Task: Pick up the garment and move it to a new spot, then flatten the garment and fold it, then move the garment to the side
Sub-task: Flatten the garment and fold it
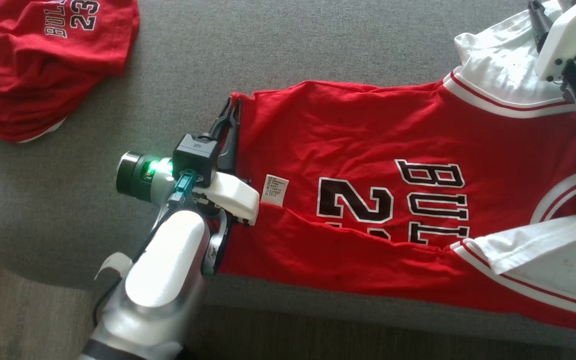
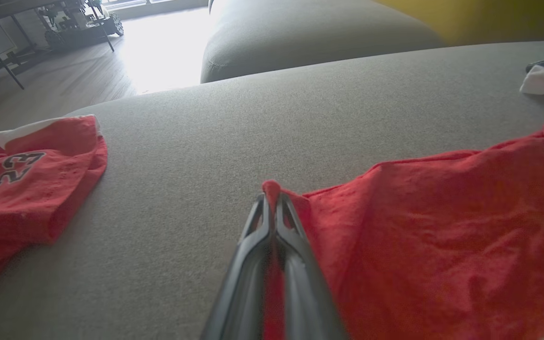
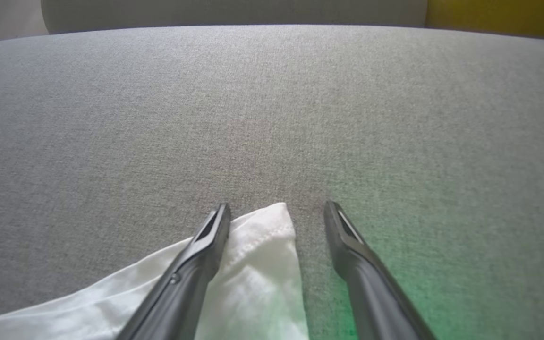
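The garment is a red jersey with white sleeves and black lettering, lying spread on the grey cushion. Its near long edge is folded over. My left gripper is shut on the jersey's far hem corner. In the left wrist view, red cloth is pinched between that gripper's closed fingers. My right gripper is at the top right, over the white sleeve. In the right wrist view it stands open, low over the cushion. The sleeve's white corner lies between its fingers, ungripped.
A second red jersey lies folded at the cushion's far left corner, also visible as a red bundle in the left wrist view. Wooden floor runs below the cushion's front edge. Another grey cushion stands beyond.
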